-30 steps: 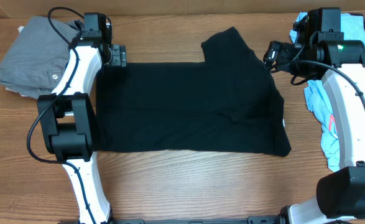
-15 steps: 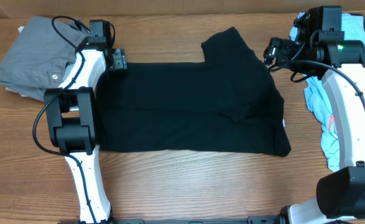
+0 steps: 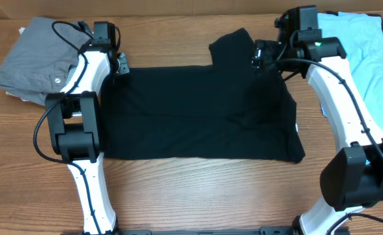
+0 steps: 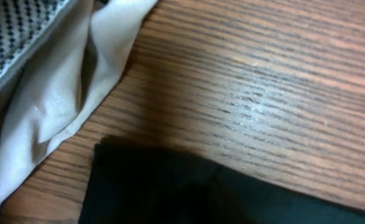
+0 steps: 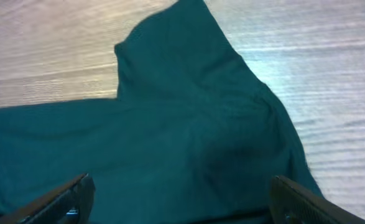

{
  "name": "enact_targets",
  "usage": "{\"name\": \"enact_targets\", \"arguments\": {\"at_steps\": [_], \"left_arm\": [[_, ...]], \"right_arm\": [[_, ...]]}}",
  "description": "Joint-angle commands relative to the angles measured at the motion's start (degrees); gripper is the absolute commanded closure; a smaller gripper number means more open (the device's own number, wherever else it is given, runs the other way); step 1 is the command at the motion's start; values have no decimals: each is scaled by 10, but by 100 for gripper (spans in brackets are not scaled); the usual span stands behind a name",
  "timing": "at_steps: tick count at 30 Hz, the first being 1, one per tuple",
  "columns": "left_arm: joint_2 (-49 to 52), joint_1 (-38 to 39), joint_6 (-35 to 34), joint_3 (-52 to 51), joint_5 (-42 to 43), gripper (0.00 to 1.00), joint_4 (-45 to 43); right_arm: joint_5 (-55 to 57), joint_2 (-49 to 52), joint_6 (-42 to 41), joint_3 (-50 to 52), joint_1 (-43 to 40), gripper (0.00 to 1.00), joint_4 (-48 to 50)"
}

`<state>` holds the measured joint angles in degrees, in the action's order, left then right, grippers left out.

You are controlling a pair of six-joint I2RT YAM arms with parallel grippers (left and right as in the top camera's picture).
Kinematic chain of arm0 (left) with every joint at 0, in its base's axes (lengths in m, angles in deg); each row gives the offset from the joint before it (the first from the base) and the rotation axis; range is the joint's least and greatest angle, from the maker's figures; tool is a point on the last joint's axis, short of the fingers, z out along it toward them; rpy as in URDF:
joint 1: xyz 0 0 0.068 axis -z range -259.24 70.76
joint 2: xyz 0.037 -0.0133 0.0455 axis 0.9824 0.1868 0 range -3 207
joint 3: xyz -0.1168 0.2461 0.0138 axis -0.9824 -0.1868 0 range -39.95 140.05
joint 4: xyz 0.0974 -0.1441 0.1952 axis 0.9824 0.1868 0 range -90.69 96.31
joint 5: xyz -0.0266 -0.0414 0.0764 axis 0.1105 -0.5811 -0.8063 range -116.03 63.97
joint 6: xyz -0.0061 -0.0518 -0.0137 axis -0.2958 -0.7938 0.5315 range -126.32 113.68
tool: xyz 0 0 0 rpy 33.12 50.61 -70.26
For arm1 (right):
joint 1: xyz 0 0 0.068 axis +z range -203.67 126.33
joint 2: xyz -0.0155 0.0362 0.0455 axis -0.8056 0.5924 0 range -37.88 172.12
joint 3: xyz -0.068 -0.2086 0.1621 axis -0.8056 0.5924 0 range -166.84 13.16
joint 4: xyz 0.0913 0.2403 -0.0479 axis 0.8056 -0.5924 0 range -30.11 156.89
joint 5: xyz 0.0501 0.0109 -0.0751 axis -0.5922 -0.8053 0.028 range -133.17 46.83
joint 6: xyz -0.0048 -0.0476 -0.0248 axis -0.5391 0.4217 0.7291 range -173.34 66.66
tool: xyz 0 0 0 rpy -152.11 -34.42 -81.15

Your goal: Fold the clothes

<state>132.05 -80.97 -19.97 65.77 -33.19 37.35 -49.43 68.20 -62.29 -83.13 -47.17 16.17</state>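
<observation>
Your black shirt lies flat on the table, long axis left to right. Your right gripper hovers wide open and empty over the far right sleeve. Your left gripper sits at the far left corner; its grip cannot be told.

The wooden table bears a black T-shirt — plus grey garment, light-blue T-shirt.
</observation>
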Motion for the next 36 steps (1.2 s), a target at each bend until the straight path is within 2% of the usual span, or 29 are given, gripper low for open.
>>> {"name": "enact_targets", "arguments": {"at_steps": [1, 9, 18, 23, 25, 27, 29, 36], "left_arm": [[12, -18, -5, 3, -13, 95, 26], [12, -20, -5, 104, -7, 96, 167], [12, -2, 14, 190, 10, 96, 288], [12, 9, 14, 193, 11, 96, 327], [12, 14, 14, 193, 11, 96, 335], [12, 16, 14, 193, 11, 96, 334], [12, 16, 14, 193, 11, 96, 333], [12, 16, 14, 193, 10, 96, 330]], "right_arm": [[-5, -5, 5, -12, 2, 11, 25], [-5, -5, 7, -15, 2, 24, 44], [-2, 8, 48, -101, 2, 27, 15], [-3, 82, 93, -235, 3, 25, -100], [-2, 141, 110, -325, 2, 21, -164], [-3, 179, 114, -373, 2, 21, -183], [-3, 217, 114, -404, 2, 21, -177], [-5, 297, 113, -407, 3, 21, -98]]}}
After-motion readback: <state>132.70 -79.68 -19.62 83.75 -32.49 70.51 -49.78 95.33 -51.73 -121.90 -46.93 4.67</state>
